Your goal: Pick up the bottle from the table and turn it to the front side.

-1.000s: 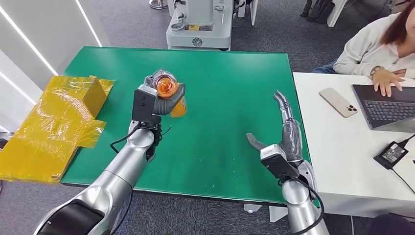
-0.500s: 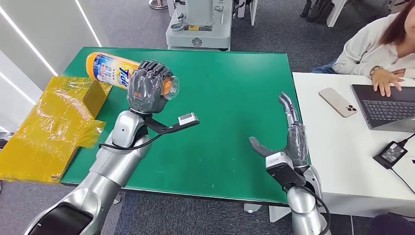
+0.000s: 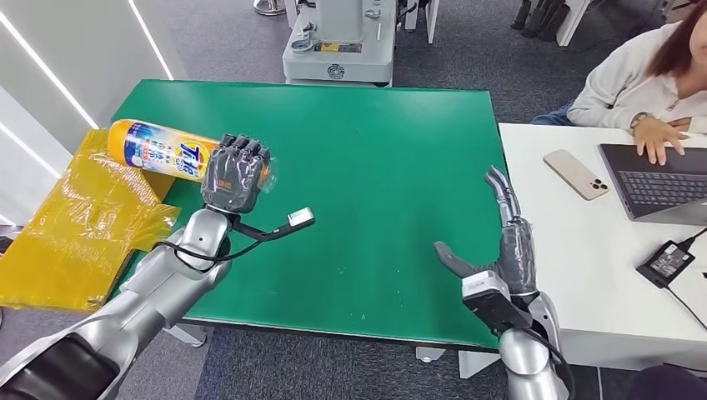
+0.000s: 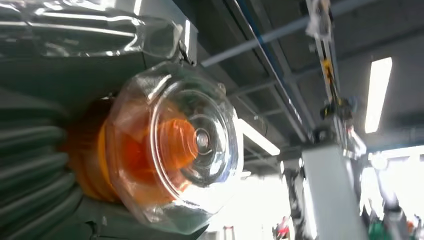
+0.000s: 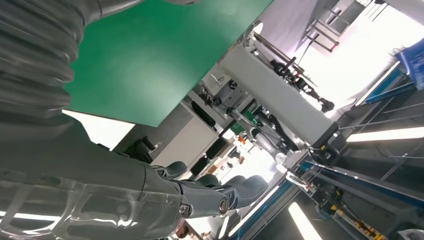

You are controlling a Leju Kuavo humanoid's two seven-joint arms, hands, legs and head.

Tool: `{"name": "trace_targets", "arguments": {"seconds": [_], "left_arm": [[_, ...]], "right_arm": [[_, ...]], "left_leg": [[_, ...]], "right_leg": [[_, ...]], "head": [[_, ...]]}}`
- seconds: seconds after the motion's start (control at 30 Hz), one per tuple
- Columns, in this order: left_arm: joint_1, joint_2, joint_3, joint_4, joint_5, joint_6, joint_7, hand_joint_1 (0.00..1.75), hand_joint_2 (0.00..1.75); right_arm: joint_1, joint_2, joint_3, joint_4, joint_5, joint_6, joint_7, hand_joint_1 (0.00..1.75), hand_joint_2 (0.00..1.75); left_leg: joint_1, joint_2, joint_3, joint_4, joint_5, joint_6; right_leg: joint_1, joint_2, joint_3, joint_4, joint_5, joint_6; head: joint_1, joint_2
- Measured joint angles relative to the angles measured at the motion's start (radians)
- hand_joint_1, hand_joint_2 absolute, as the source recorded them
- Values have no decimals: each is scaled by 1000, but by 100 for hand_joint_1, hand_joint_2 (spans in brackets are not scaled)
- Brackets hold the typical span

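above the green table (image 3: 375, 167), left hand (image 3: 235, 175) holds bottle (image 3: 158, 150) sideways.

The left hand (image 3: 235, 175) grips the orange bottle (image 3: 162, 150) sideways above the green worktop (image 3: 392, 167); the right hand (image 3: 500, 242) hovers with fingers (image 3: 500, 187) spread.

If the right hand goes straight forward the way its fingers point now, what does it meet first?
Probably nothing: the right hand is open, fingers pointing away over the green table, bare along that line. Height above it is unclear.
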Motion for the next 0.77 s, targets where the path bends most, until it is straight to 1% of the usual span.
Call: {"name": "trace_targets", "arguments": {"seconds": [0.2, 0.3, 0.4, 0.53, 0.77], "left_arm": [[-5, 31, -76, 114, 0, 0, 31, 175, 175], [-4, 42, -105, 177, 1, -3, 28, 175, 175], [0, 53, -119, 242, 11, -13, -19, 175, 175], [8, 65, -118, 310, 52, -16, -73, 175, 175], [25, 77, -75, 363, 168, -19, -196, 175, 175]], "right_arm": [[36, -14, -34, -22, 0, 0, -12, 0, 175], [50, -15, -44, -36, 0, 4, -13, 0, 175], [64, -17, -52, -49, -5, -1, -15, 0, 175], [86, -23, -57, -69, -13, -13, -19, 0, 175], [109, -29, -62, -87, -25, -16, -31, 0, 175]], "left_leg": [[0, 0, 0, 0, 0, 0], [0, 0, 0, 0, 0, 0], [0, 0, 0, 0, 0, 0], [0, 0, 0, 0, 0, 0], [0, 0, -1, 0, 0, 0]], "right_leg": [[0, 0, 0, 0, 0, 0], [0, 0, 0, 0, 0, 0], [0, 0, 0, 0, 0, 0], [0, 0, 0, 0, 0, 0], [0, 0, 0, 0, 0, 0]], "head": [[0, 0], [0, 0], [0, 0], [0, 0], [0, 0]]}}
